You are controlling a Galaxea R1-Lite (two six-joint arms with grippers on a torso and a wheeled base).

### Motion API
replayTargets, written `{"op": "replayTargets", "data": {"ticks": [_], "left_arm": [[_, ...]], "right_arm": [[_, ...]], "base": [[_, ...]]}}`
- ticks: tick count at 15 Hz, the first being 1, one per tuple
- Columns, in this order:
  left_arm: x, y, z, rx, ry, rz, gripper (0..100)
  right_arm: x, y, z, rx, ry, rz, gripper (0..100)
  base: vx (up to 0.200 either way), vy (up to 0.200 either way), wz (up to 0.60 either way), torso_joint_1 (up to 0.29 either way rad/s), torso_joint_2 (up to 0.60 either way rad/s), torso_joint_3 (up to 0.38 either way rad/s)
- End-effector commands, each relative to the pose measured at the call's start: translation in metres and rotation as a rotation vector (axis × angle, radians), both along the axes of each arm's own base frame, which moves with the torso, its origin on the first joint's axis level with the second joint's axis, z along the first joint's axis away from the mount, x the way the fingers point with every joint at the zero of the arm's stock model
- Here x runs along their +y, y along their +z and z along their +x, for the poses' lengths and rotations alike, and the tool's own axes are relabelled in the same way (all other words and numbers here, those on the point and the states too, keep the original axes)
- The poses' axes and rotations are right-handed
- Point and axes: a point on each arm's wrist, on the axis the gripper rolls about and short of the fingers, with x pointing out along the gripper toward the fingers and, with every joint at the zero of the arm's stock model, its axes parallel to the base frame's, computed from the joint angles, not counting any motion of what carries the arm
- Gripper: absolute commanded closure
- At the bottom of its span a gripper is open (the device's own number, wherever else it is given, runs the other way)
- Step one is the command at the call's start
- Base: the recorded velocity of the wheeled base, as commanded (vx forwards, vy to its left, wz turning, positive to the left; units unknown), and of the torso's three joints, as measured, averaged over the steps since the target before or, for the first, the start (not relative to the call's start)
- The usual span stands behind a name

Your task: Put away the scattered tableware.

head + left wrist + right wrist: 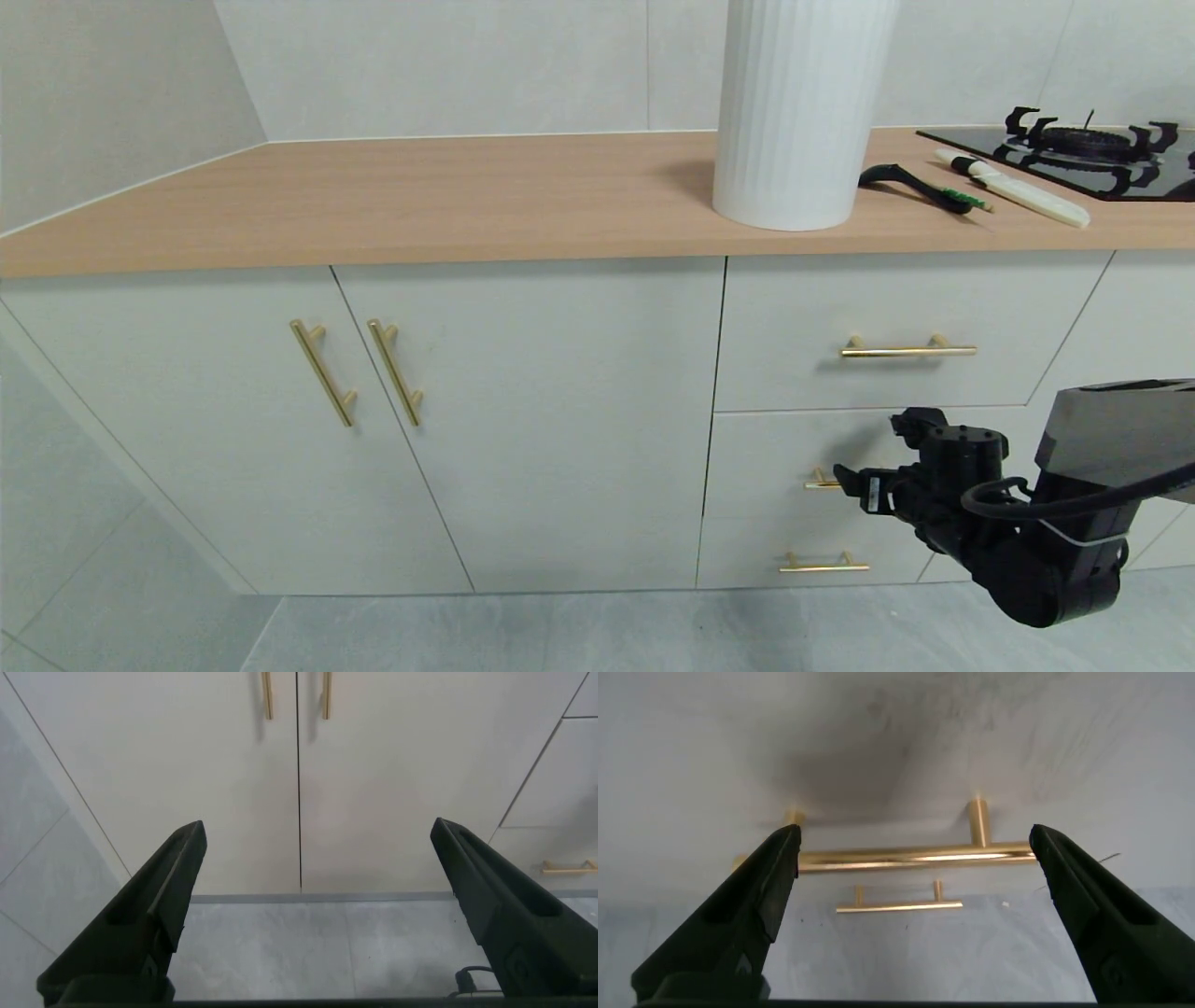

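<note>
Cabinet fronts (560,420) back the left gripper (318,831) and right gripper (915,845), both spread apart, the latter half-hiding a drawer handle (820,483).

A fitted kitchen, as I see it from where I stand.
In front of me a wooden counter (420,201) runs along a pale tiled wall (448,65). A black gas hob (1088,154) is set into it at my right, and a white knife (1018,189) lies just beside the burner. Below are pale cabinet doors (523,420) and stacked drawers (906,317) with brass bar handles (907,351), above a grey tiled floor (560,635).
</note>
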Motion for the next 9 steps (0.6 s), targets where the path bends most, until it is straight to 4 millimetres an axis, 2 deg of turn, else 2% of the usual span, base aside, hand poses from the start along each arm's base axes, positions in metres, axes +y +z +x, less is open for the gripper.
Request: {"op": "replayTargets", "data": {"ticks": [1,9], "left_arm": [[0.000,0.000,0.000,0.001,0.000,0.000,0],[0.000,0.000,0.000,0.001,0.000,0.000,0]], "right_arm": [[-0.001,-0.007,0.004,0.008,-0.011,-0.002,0],[-0.006,-0.023,0.008,0.040,-0.027,-0.009,0]], "base": [[0.000,0.000,0.00,0.000,0.00,0.000],[0.000,0.000,0.00,0.000,0.00,0.000]]}}
